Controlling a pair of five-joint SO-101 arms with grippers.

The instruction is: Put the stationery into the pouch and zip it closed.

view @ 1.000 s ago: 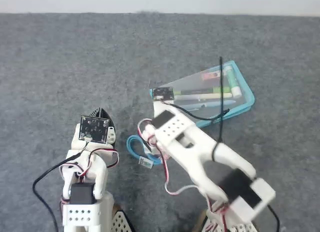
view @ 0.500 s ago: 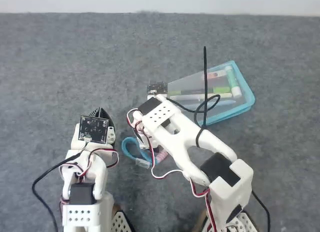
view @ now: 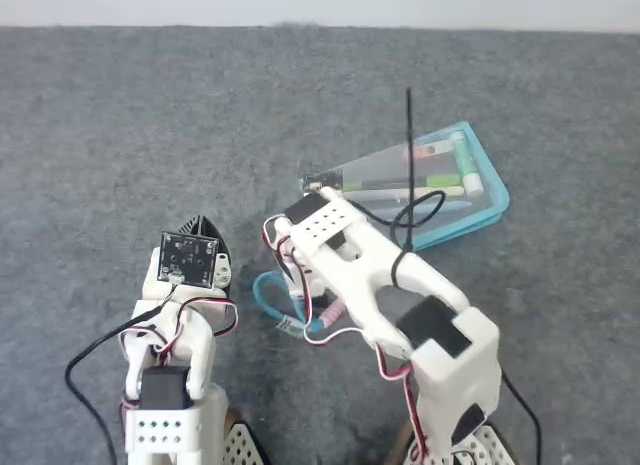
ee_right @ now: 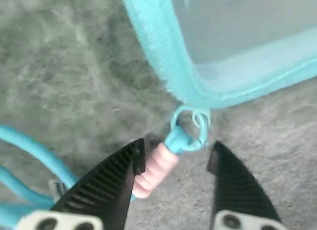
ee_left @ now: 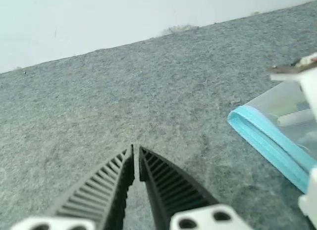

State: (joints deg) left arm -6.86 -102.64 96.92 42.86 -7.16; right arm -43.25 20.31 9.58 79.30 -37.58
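Note:
The translucent pouch (view: 440, 185) with a light-blue edge lies flat on the grey carpet, several pens and markers inside it. My right arm (view: 350, 255) stretches over the pouch's near-left corner. In the right wrist view my right gripper (ee_right: 177, 146) is open just off the pouch's blue corner (ee_right: 163, 52). Between its fingers lie the blue zipper ring (ee_right: 189, 127) and its pink pull bead (ee_right: 153, 168), the bead resting against one finger. My left gripper (ee_left: 134, 153) is shut and empty, held over bare carpet to the left of the pouch edge (ee_left: 267, 141).
A blue strap loop (view: 268, 293) lies on the carpet between the two arms, also visible as blue cord (ee_right: 20, 146) in the right wrist view. A black cable (view: 408, 155) rises over the pouch. A pale wall borders the carpet's far edge.
The right arm has swung and folded in, with its elbow moving leftward and its wrist shifting slightly over the pouch's corner. The left arm and the pouch have stayed put.

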